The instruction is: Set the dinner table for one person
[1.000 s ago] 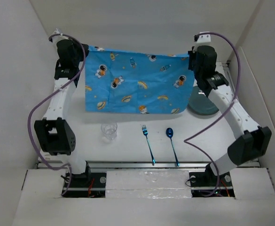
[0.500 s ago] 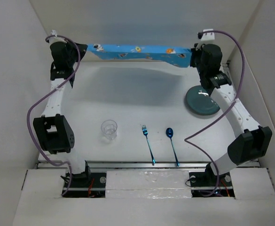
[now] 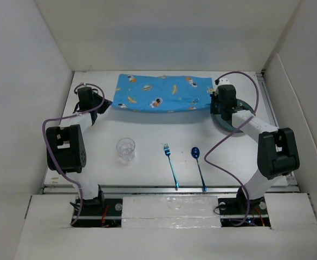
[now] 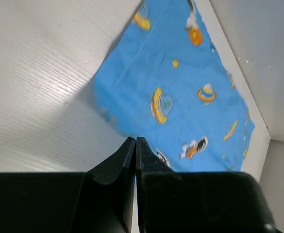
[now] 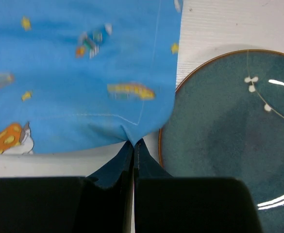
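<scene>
The blue placemat (image 3: 163,93) printed with astronauts and planets is spread at the far middle of the white dinner table (image 3: 158,130). My left gripper (image 3: 105,103) is shut on its near left corner (image 4: 113,127), low over the table. My right gripper (image 3: 213,104) is shut on its near right corner (image 5: 146,127), right beside the dark teal plate (image 5: 229,131). The plate (image 3: 239,123) lies at the right, partly hidden under my right arm. A clear glass (image 3: 125,149), a blue fork (image 3: 170,165) and a blue spoon (image 3: 198,165) lie nearer the front.
White walls close in the table at the back (image 3: 163,32) and on both sides. Purple cables (image 3: 49,135) hang from both arms. A metal rail (image 3: 169,189) runs along the table's near edge.
Both arms have come down from high up, carrying the placemat from hanging in the air to lying low at the far side of the table.
</scene>
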Motion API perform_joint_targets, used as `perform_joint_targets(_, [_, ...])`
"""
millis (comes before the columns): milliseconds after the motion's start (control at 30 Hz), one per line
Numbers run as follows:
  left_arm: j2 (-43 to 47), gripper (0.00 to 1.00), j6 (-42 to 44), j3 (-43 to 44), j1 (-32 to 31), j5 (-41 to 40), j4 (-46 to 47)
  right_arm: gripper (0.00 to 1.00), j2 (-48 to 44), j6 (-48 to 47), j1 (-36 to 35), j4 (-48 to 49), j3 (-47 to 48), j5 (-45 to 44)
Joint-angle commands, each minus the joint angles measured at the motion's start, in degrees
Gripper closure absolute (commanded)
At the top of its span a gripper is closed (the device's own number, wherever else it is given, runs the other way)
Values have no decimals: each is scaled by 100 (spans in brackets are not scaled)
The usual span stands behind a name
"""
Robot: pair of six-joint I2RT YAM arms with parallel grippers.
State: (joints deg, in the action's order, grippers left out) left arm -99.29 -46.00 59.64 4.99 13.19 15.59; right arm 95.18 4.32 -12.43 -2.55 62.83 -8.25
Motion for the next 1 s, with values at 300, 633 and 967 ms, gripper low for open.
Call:
perform_joint_targets(300, [137, 100, 153, -540, 45, -414, 154, 100, 133, 429, 311, -194, -138, 964])
perform_joint_targets(633, [1110, 68, -41, -752, -7, -493, -127, 73, -560, 491, 311, -527, -455, 501])
perform_joint_targets(967, [2659, 63, 30, -971, -183, -740, -13, 55, -1475, 649, 654, -713, -727, 649])
